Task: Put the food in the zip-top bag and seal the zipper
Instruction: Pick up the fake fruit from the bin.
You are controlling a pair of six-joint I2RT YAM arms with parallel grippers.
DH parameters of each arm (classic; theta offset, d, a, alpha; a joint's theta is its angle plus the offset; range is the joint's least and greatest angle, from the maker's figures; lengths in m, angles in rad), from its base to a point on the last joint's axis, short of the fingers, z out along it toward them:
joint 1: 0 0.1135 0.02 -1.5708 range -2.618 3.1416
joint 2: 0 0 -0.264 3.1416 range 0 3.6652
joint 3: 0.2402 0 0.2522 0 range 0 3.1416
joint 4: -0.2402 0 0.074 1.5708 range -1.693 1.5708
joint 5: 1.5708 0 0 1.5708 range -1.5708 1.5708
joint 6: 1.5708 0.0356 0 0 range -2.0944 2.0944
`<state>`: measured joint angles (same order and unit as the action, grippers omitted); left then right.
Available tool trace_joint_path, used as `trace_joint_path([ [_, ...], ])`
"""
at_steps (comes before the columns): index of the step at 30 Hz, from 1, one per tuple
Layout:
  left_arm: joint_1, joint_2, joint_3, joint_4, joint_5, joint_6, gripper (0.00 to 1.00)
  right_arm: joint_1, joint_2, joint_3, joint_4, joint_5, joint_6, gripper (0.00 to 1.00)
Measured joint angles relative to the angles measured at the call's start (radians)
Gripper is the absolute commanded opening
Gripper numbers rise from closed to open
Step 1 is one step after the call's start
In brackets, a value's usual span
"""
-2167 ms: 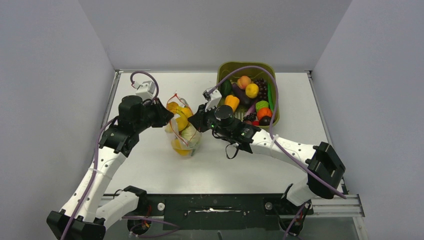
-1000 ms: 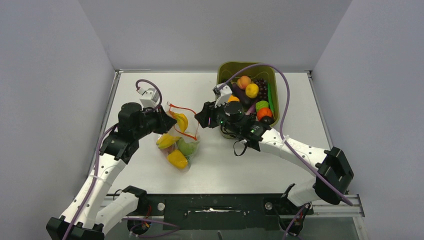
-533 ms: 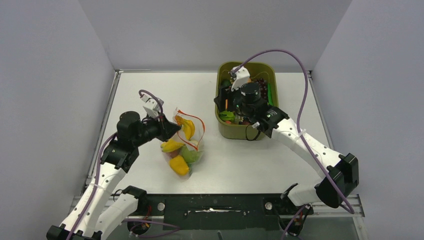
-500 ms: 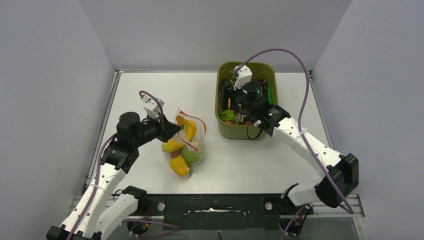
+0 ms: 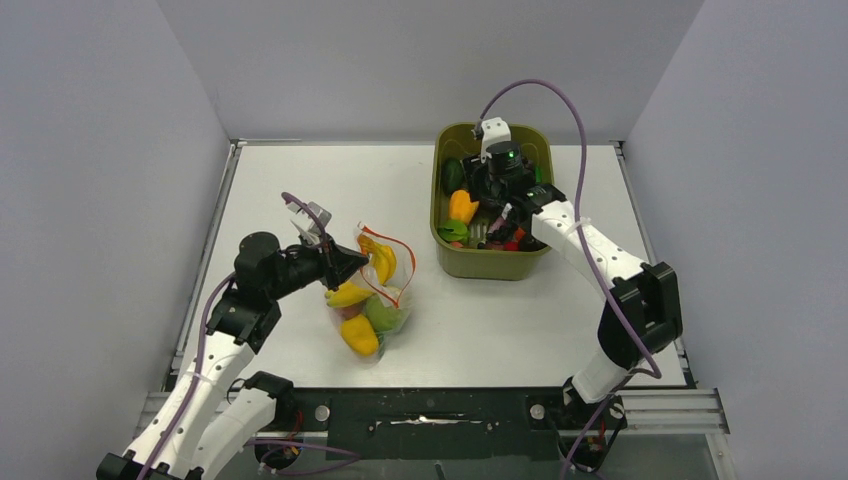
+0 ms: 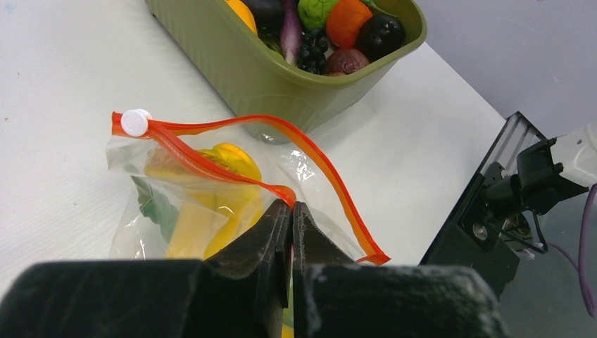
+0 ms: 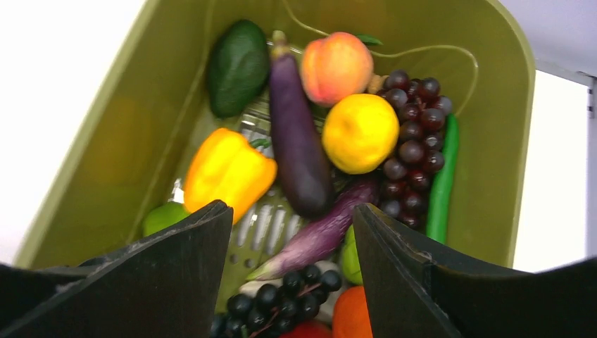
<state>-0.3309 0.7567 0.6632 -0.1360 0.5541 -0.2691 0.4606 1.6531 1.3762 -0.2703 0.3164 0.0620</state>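
Left tool [image 6: 291, 211] is clamped fully closed on the near lip of the zip-top bag [image 6: 320, 165], pinching the red-orange zipper [image 6: 211, 125]. Only the left wrist view shows that grip. It also shows the white slider [image 6: 134, 122] at the strip's far-left end and the mouth gaping between the two lips. The top view adds the layout the wrist cams miss. The bag lies on the table [image 5: 300, 180] left of the olive tub [image 5: 441, 250], near it but not touching. It holds bananas, a yellow pepper [image 5: 349, 293] and a pale-green cabbage [image 5: 378, 312], and the left tool is at its left edge. In the top view the right tool [image 7: 292, 211] is over the tub, jaw state unreadable there. The right wrist view settles it: jaws wide apart, nothing between them, above the tub's contents. That view alone resolves what is in the tub: avocado [image 7: 238, 67], dark eggplant [image 7: 296, 141], peach [image 7: 336, 67], yellow round fruit [image 7: 360, 134], grapes [image 7: 415, 120], another yellow pepper [image 7: 227, 169], and a long green pod [image 7: 443, 183] along the right wall. Whether the fingers touch any of these cannot be told.
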Motion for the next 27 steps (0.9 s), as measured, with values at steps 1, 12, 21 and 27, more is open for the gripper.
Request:
trace_joint_path([
  [1,0.000,-0.004,-0.009,0.008,0.000,0.002,0.00,-0.005,0.023,0.012,-0.004,0.013,-0.014,0.65],
  [12,0.000,-0.067,-0.061,0.031,0.002,0.015,0.00,-0.028,0.271,0.175,-0.042,0.154,-0.170,0.78],
  [21,-0.002,-0.103,-0.081,0.036,0.006,0.016,0.00,-0.034,0.418,0.297,-0.056,0.243,-0.232,0.79],
  [27,-0.007,-0.111,-0.088,0.043,0.012,0.014,0.00,-0.043,0.440,0.305,-0.053,0.278,-0.265,0.81],
])
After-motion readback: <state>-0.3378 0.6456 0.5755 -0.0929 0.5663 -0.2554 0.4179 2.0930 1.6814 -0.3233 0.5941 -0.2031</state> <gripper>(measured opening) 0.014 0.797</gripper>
